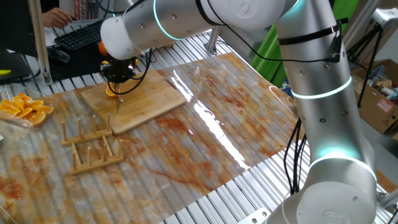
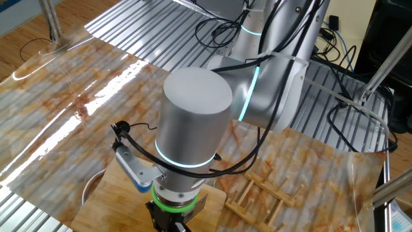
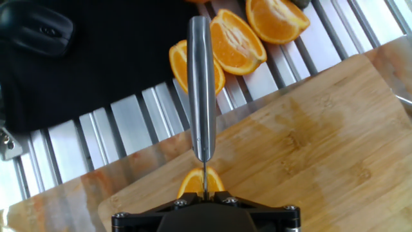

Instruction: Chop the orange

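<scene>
Mid-cut: gripper point(image 3: 205, 209) clamped on knife point(image 3: 201, 90), edge resting on wedge point(image 3: 199, 182) near board's point(image 3: 309, 148) edge (not visibly parted); slicing remains.

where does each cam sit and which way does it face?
One fixed view: beside the table, facing the bamboo board; most of the arm shows.
The other fixed view: high opposite, looking down the arm; wrist hides the pincer.
Hand view: on the hand, looking down the knife onto the orange.
Both fixed views share the wooden rack.
</scene>
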Controlling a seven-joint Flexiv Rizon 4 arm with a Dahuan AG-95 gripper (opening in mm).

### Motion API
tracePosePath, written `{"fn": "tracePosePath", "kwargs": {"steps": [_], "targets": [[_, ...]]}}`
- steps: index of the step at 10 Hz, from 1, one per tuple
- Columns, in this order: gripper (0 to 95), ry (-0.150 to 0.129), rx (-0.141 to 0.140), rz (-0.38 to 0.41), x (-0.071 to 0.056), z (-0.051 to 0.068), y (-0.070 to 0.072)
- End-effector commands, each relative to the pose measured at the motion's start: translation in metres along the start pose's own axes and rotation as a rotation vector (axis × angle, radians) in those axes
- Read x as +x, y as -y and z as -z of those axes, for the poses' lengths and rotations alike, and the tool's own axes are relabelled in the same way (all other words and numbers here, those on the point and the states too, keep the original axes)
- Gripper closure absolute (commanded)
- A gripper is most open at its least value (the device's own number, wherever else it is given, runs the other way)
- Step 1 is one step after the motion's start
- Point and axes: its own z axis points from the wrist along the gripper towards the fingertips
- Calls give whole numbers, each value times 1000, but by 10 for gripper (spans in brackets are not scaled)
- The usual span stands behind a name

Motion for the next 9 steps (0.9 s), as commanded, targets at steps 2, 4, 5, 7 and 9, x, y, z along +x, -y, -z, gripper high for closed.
{"fn": "tracePosePath", "kwargs": {"steps": [2, 4, 5, 7, 9], "targets": [[950, 2, 5, 5, 1, -18, 1], [950, -3, 10, -1, -2, -16, 0], [950, -8, 4, -2, -1, -17, 0], [950, -9, 0, -3, 3, -18, -1], [950, -6, 9, 6, 10, -20, 1]]}}
